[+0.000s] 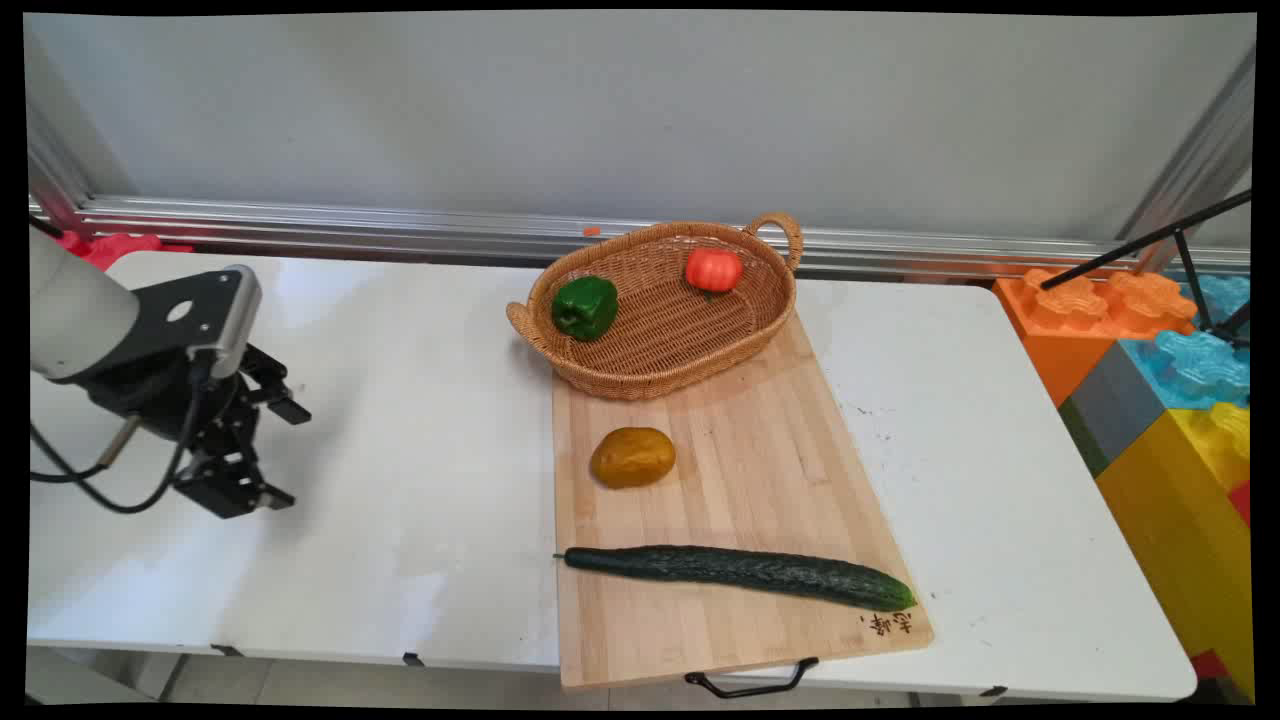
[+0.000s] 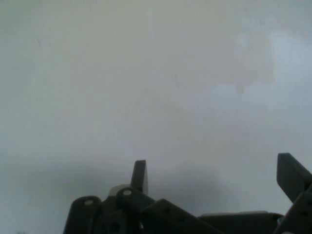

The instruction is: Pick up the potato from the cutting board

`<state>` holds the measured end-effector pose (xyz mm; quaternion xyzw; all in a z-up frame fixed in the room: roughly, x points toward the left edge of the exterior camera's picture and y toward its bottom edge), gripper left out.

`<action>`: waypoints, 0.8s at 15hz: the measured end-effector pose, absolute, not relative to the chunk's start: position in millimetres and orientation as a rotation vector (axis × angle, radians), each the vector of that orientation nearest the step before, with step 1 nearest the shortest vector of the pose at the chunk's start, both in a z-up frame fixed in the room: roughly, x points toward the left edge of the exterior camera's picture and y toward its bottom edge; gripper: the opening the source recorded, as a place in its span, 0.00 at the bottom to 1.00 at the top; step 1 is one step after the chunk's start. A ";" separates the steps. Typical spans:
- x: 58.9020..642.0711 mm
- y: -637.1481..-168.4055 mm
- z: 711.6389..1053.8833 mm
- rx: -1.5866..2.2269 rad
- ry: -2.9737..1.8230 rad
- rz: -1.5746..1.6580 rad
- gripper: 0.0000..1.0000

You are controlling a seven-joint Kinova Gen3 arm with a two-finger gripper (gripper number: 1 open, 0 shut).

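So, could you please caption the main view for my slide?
Open end effector over bare table, left of board holding cucumber, potato, basket.

White arm link [image 1: 75, 310], black-and-silver wrist bracket [image 1: 200, 315], black linkage tool [image 1: 285, 455], looping black cables [image 1: 110, 480].

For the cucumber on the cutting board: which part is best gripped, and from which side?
Grip the cucumber around its middle, from above, fingers across its narrow width. It lies flat and lengthwise along the cutting board near edge, nothing crowding it. The gripper is open, off to the left.
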<state>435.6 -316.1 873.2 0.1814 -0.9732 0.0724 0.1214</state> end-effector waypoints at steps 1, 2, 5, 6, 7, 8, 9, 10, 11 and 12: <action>431.1 -320.8 871.6 0.558 -2.807 0.213 1.00; 425.9 -326.0 870.9 0.586 -2.775 0.218 1.00; 401.9 -345.0 871.8 0.670 -2.687 0.228 1.00; 393.8 -349.7 872.8 0.682 -2.671 0.229 1.00; 383.2 -354.7 874.1 0.692 -2.656 0.226 1.00; 375.4 -357.8 875.0 0.695 -2.647 0.223 1.00; 365.2 -361.4 876.2 0.691 -2.639 0.218 1.00; 347.8 -366.9 878.0 0.676 -2.628 0.211 1.00; 331.6 -371.2 879.7 0.653 -2.619 0.208 1.00; 317.1 -375.1 880.6 0.628 -2.611 0.205 1.00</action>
